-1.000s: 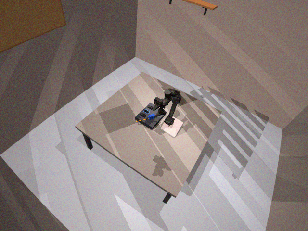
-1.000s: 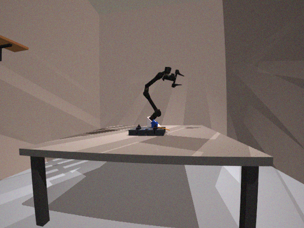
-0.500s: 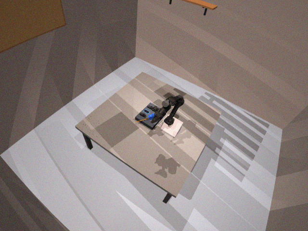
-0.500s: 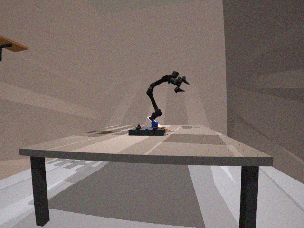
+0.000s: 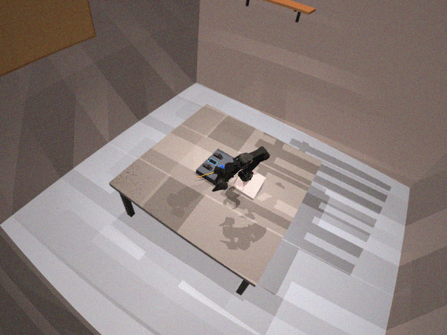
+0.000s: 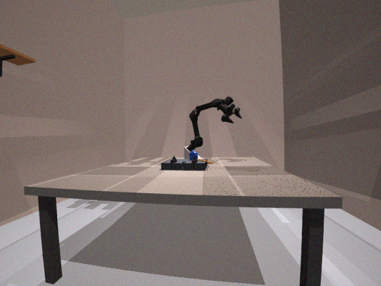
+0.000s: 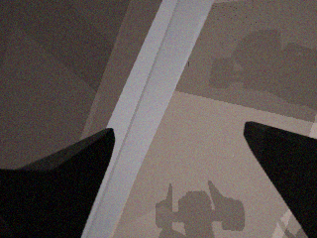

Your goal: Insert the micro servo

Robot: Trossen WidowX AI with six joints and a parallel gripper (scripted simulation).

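The blue micro servo (image 5: 221, 167) (image 6: 193, 155) is on the dark deck (image 5: 225, 157) (image 6: 172, 166), on the side nearer the arm. Its orange cable (image 5: 204, 175) (image 6: 205, 161) sticks out past the deck's edge. The pocket (image 5: 212, 161) has a light-blue outline and looks empty, between two black servos. The loose servo's exact pose is too small to tell. My gripper (image 5: 216, 180) (image 6: 237, 120) (image 7: 177, 131) is open and empty, high above the table and off to the cable side of the deck. In the wrist view, neither servo nor deck shows between the fingers.
The table (image 5: 195, 135) (image 6: 122, 185) (image 7: 198, 144) carries the deck. A pale square plate (image 5: 254, 185) lies by the arm's base. Black servos (image 5: 218, 155) (image 5: 207, 166) (image 6: 174, 159) stand up from the deck beside the pocket. The wrist view shows the table's edge and floor.
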